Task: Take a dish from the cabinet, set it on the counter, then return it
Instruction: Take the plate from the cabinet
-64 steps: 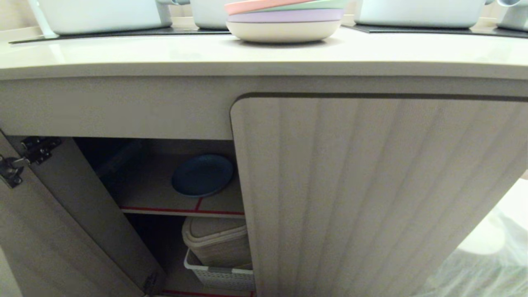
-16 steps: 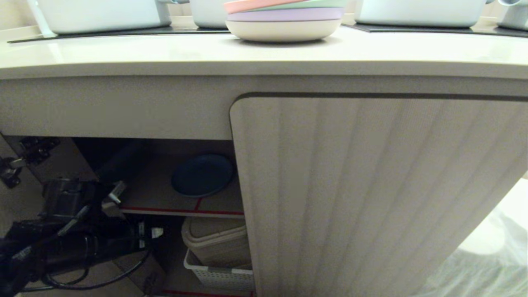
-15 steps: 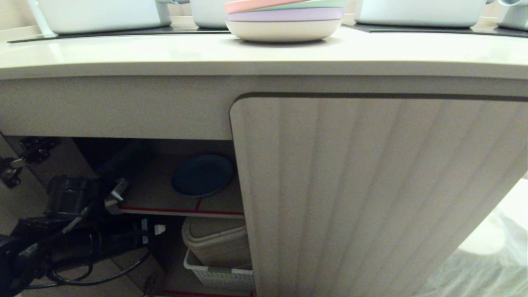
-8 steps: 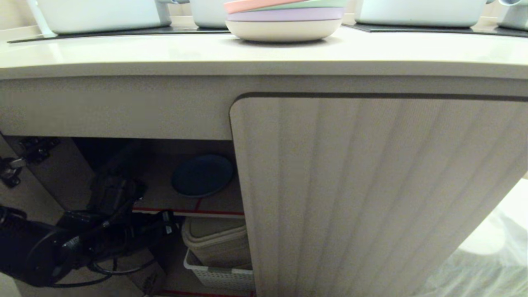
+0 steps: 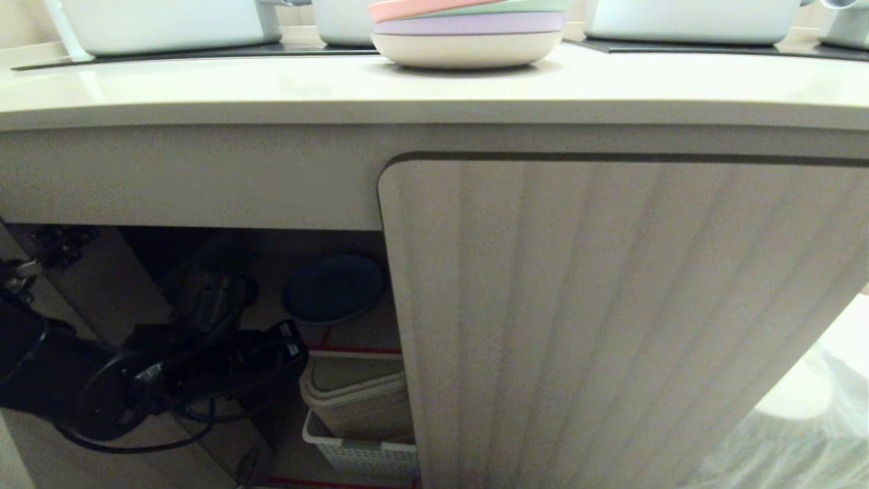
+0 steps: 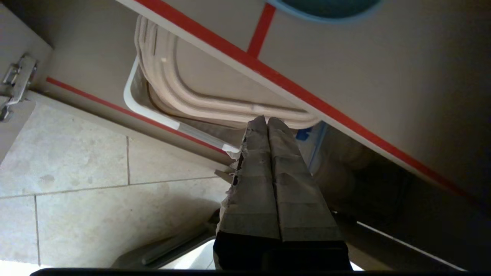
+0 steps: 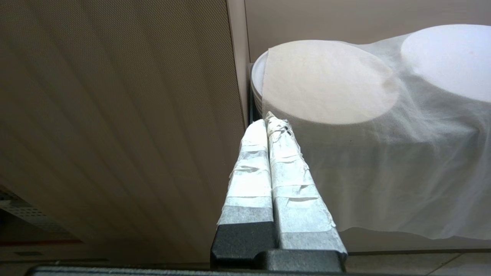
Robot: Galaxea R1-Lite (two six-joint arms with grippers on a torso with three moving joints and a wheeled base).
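1. Cream surface runs across the far top of the scene, with black hob panels set into it and white pots standing on them.
2. On that surface, near its front edge, sits a stack of pastel plates with a pink one on top.
3. Below it, the cabinet has its left side open, while the ribbed right door is closed.
4. Inside, the blue dish lies flat on the shelf, which is edged in red tape, on the right part of the opening just beside the closed door; being round, it has no long axis, and its open face points up.
5. Under the shelf, a beige lidded bin sits in a white basket.
6. Left end effector hangs in the open left side of the cabinet, near the shelf's front edge and left of the dish, apart from it; its fingers are clenched together on nothing.
7. Right end effector is parked low beside the closed door, fingers pressed together and empty, in front of white cloth-draped round things.
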